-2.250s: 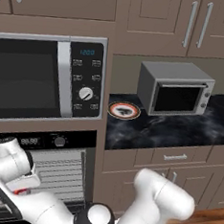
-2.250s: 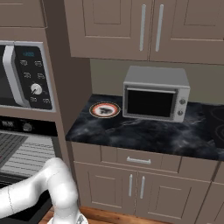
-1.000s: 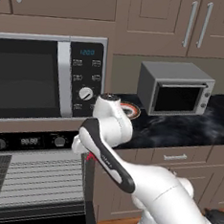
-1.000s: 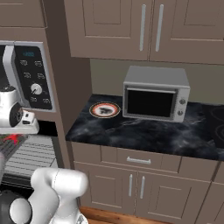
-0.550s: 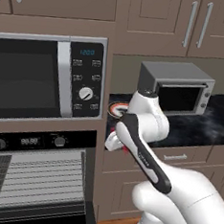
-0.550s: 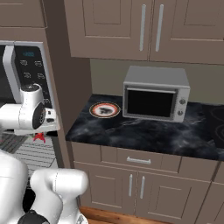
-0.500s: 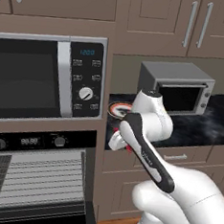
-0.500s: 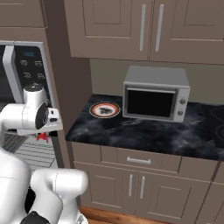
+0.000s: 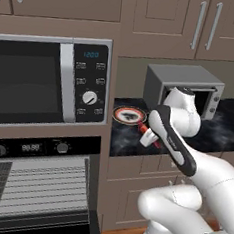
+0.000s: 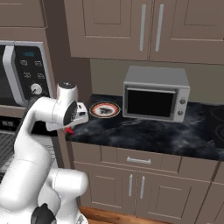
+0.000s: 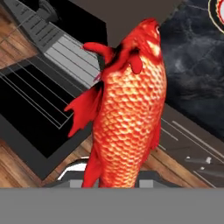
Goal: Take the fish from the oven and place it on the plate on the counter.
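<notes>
Oven [image 9: 37, 192] open at far left; next over, gripper [image 9: 148, 136] clamped on the fish [image 9: 147, 129] at the counter [image 9: 129, 137] edge, short of the plate [image 9: 128, 115]. Probably light, stiff, slick-scaled (best gripped mid-body, as here)

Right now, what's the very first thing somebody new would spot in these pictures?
Probably the bright red fish, huge in the hand view and pinched in the gripper at the front edge of the black counter. Next, the big white arm curling up in front of the open oven. Then the little orange-rimmed plate waiting on the counter beside the small grey toaster oven.
</notes>
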Controlling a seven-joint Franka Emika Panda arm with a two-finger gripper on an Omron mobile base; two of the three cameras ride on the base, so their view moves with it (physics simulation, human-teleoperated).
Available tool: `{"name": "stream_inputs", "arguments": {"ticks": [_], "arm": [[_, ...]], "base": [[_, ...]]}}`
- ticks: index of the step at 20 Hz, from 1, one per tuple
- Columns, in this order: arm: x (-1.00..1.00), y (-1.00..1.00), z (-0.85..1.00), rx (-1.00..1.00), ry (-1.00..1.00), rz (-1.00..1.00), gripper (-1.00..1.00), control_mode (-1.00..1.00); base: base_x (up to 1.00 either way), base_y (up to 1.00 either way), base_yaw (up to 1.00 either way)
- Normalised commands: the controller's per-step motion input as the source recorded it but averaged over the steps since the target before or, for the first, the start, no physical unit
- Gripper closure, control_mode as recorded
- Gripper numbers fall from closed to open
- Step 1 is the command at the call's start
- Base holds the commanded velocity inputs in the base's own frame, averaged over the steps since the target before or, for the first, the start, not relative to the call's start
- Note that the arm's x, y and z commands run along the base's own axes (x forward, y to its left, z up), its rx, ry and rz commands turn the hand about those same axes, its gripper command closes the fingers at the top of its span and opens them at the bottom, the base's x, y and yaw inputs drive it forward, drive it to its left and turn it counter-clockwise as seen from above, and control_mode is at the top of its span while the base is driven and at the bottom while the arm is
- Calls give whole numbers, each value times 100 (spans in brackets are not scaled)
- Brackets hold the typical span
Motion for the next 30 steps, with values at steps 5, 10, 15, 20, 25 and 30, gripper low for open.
{"name": "stream_inputs", "arguments": {"ticks": [5,10,15,20,25,30], "arm": [[94,-43,12,0,0,0,100,-100],[94,-15,0,0,1,-5,100,-100],[74,-1,0,0,0,-8,100,-100],[42,5,-2,-1,0,-6,100,-100],[28,6,-33,-4,0,-5,100,-100],[30,1,-41,-4,0,-3,100,-100]], "base": [[0,0,0],[0,0,0],[0,0,0],[0,0,0],[0,0,0],[0,0,0]]}}
